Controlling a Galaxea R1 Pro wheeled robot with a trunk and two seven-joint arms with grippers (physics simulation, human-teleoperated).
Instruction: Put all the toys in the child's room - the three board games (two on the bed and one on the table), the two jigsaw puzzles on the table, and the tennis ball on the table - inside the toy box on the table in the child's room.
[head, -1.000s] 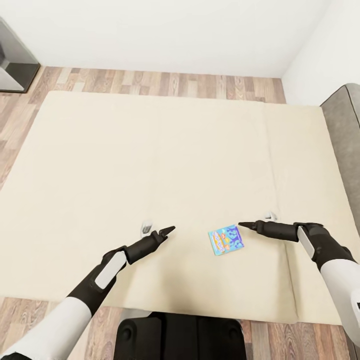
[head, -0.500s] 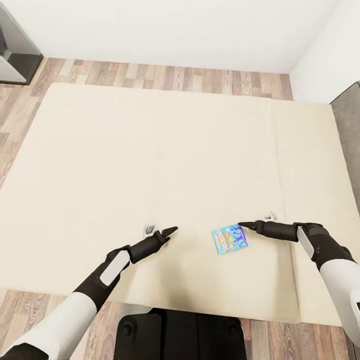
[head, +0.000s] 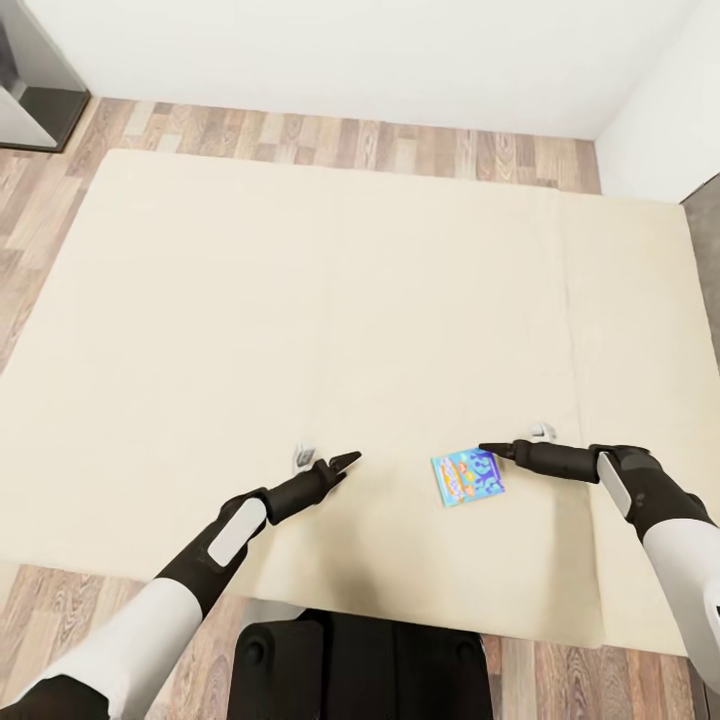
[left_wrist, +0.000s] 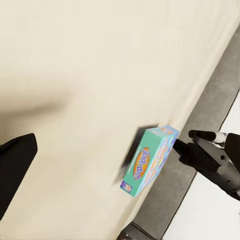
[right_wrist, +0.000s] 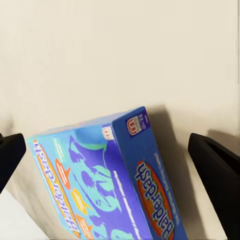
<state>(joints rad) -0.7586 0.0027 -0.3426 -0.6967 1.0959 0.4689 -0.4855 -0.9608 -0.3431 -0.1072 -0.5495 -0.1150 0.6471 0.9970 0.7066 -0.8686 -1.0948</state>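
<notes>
Bedroom in a home, simulator render. Wide low bed (head: 300, 330) with plain beige mattress takes up most of the head view. Light wood-plank floor (head: 330, 140) runs around it, plain white walls (head: 350, 50) behind. Dark grey furniture piece (head: 30, 90) in the far left corner. One blue cartoon-print board game box (head: 468, 476) lying on the mattress suggests a child's room.

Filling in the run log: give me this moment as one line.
place: bed | target: blue board game lying flat | right gripper open beside it, no contact | left gripper apart, empty
</notes>
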